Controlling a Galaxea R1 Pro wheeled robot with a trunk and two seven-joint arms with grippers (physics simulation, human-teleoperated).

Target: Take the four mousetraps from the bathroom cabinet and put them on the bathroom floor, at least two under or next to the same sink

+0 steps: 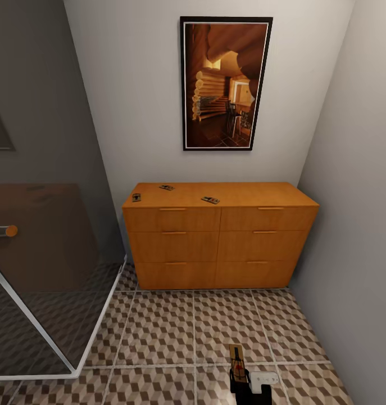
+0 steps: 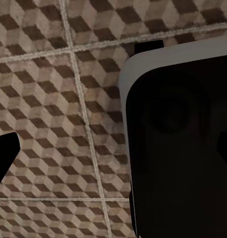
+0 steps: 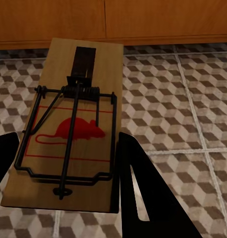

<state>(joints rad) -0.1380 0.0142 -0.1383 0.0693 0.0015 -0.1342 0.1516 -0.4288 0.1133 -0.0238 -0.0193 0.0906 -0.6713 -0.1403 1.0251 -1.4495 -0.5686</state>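
No words, brands or numbers can be read anywhere. The one sign is a red mouse silhouette inside a thin red outline, printed on the wooden board of the mousetrap (image 3: 69, 124) seen in the right wrist view.

Three mousetraps (image 1: 210, 199) on the cabinet (image 1: 221, 236) top are too small here to make out their wire parts. The right gripper (image 1: 244, 382) is cut off by the head view's near edge. The held mousetrap (image 3: 74, 129) has its sides partly hidden behind dark fingers (image 3: 143, 193). A dark robot body (image 2: 180, 144) hides much of the bathroom floor (image 2: 54, 99).
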